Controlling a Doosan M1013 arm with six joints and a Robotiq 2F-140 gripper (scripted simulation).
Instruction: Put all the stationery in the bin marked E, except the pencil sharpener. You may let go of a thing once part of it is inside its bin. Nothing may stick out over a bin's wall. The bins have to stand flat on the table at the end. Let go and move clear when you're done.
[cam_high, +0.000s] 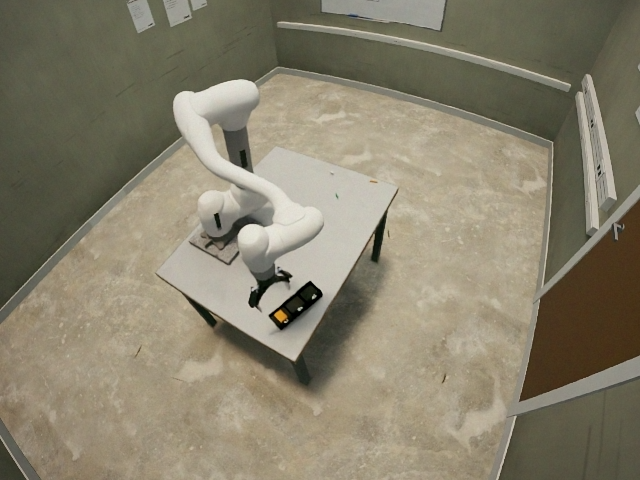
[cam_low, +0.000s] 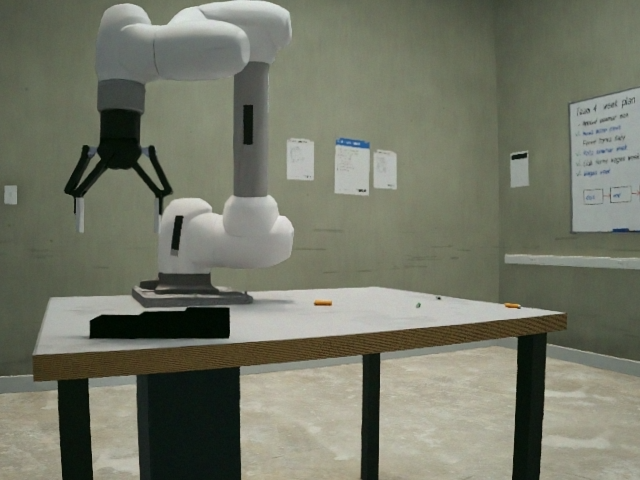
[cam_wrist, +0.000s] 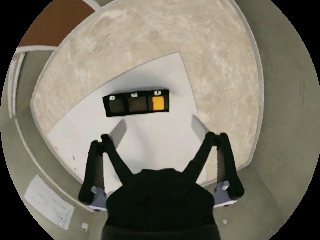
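My gripper (cam_high: 268, 291) is open and empty, hanging well above the table beside a row of three black bins (cam_high: 295, 304). It also shows high over the bins (cam_low: 160, 322) in the exterior view (cam_low: 117, 214). In the wrist view the open fingers frame the bins (cam_wrist: 136, 103). An orange thing (cam_high: 280, 316) lies in the end bin nearest the table's front corner, and it shows in the wrist view (cam_wrist: 158, 103) too. I cannot read the bins' letters. Small things lie on the far half of the table: an orange one (cam_low: 322, 302), a green one (cam_high: 336, 195), a white one (cam_high: 331, 172), and an orange one (cam_high: 373, 181) near the far edge.
The arm's base plate (cam_high: 217, 246) stands at the table's left side. The bins sit close to the table's front right edge. A tiny dark thing (cam_low: 438, 297) lies near the green one (cam_low: 418, 305).
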